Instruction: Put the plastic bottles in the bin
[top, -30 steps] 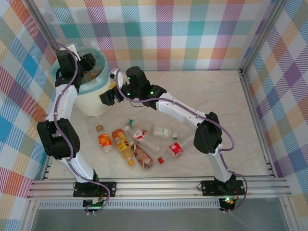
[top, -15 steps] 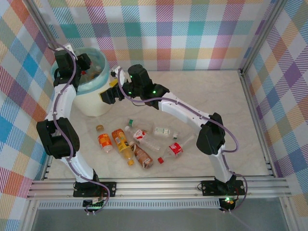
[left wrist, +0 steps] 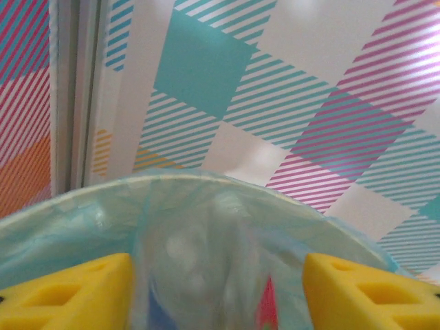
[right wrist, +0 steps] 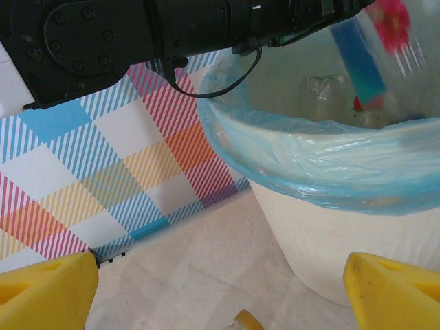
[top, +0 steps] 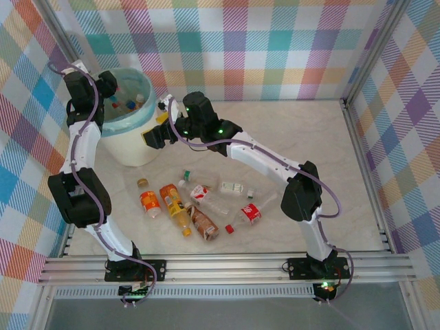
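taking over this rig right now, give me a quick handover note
Left gripper: open, empty, at the left rim of the bin.
Right gripper: open, empty, raised beside the bin's front-right rim.
Done: several binned bottles lie inside. A blurred blue-labelled bottle is at the bin's mouth, seemingly dropping in.
Left: the loose bottles lie in a cluster on the table in front of the bin, between the arms. None is gripped.
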